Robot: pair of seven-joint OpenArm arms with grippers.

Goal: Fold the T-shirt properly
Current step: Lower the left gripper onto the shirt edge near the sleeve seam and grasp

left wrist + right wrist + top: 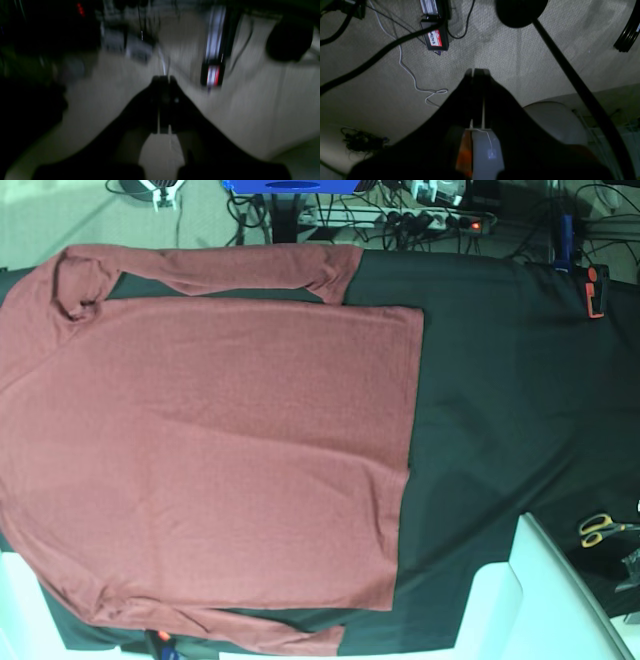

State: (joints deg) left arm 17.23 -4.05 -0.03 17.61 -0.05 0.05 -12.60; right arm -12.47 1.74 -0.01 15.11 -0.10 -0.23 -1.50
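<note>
From the base view we see the large plain brick-red knit T-shirt (pixel 210 450) spread flat and unfolded on the surface, which is covered with a black cloth (pixel 500 410). The shirt fills the left and middle of that view, its straight hem facing the bare black stretch on the right. One long sleeve (pixel 230 270) lies along the top edge of the body, running from the shoulder at upper left towards the middle, and the other sleeve (pixel 250 630) lies along the bottom edge in the same manner. A pair of yellow-handled scissors (pixel 600 528) rests on the cloth near the right edge, well apart from the shirt, and a small red-and-black object (pixel 595 290) sits near the upper right corner. Only parts of both arms show at the top edge of this view. In the left wrist view, which is dark and blurred, we make out the left gripper (pixel 165 78) with its black fingers pressed together and nothing between them, above a pale carpeted floor (pixel 262 105). In the right wrist view the right gripper (pixel 477 71) likewise has its fingers together and empty, pointing at the same grey carpet, where a thin white cable (pixel 412 77) curls and a small black box with a red-and-white label (pixel 435 38) lies.
</note>
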